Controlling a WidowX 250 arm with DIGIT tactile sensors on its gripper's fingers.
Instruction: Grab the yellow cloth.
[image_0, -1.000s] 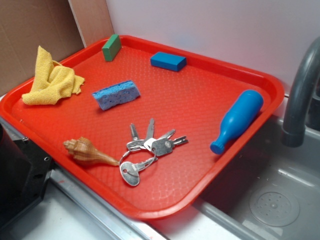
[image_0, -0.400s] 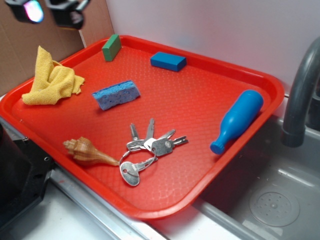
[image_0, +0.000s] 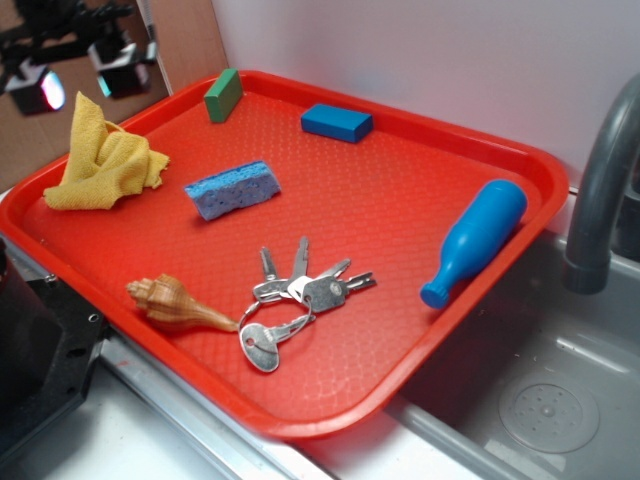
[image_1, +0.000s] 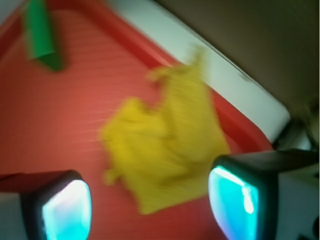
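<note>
Gripper (image_0: 80, 72) hung above the tray's far left corner with its two fingers spread wide, nothing between them; in my wrist view I saw one glowing pad (image_1: 67, 210) at lower left and the other at lower right, with the yellow cloth (image_1: 167, 155) blurred in the gap below them. From the exterior view I found that single yellow cloth (image_0: 100, 160) crumpled in a heap at the left end of the red tray (image_0: 400, 200), one corner sticking up, apart from the fingers. Beside it toward the middle I counted one blue sponge (image_0: 232, 188). Along the far rim I counted one green block (image_0: 222, 95) and one blue block (image_0: 336, 122). Nearer me lay one seashell (image_0: 175, 303) and one bunch of keys (image_0: 295, 300). One blue bottle (image_0: 474, 241) lay on its side by the right rim, next to a grey sink (image_0: 540, 400) with one faucet (image_0: 600, 190).
</note>
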